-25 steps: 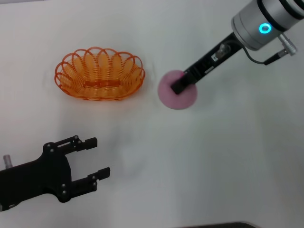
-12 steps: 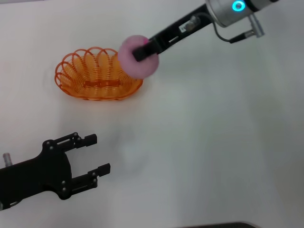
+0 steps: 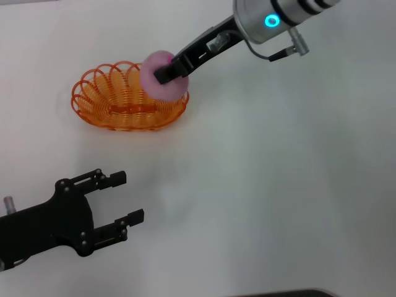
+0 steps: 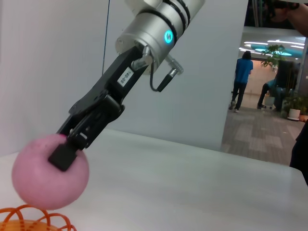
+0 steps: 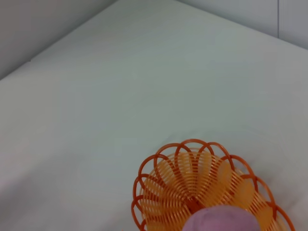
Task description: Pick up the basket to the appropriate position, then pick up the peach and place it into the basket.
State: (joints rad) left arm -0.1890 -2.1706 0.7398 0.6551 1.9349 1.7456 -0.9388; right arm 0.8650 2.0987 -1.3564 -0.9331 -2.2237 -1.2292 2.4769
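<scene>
The orange wire basket (image 3: pixel 111 99) stands on the white table at the far left; it also shows in the right wrist view (image 5: pixel 192 187) and its rim shows in the left wrist view (image 4: pixel 29 219). My right gripper (image 3: pixel 164 74) is shut on the pink peach (image 3: pixel 159 86) and holds it in the air over the basket's right end. The peach also shows in the left wrist view (image 4: pixel 43 180), just above the rim, and in the right wrist view (image 5: pixel 221 220). My left gripper (image 3: pixel 127 197) is open and empty near the front left of the table.
The white table (image 3: pixel 278 185) stretches to the right and front of the basket. A grey wall stands behind the table in the left wrist view, with an open hall and people far off at the right.
My right gripper has carried the peach leftward, from right of the basket to above its right end. The left arm has barely moved.
</scene>
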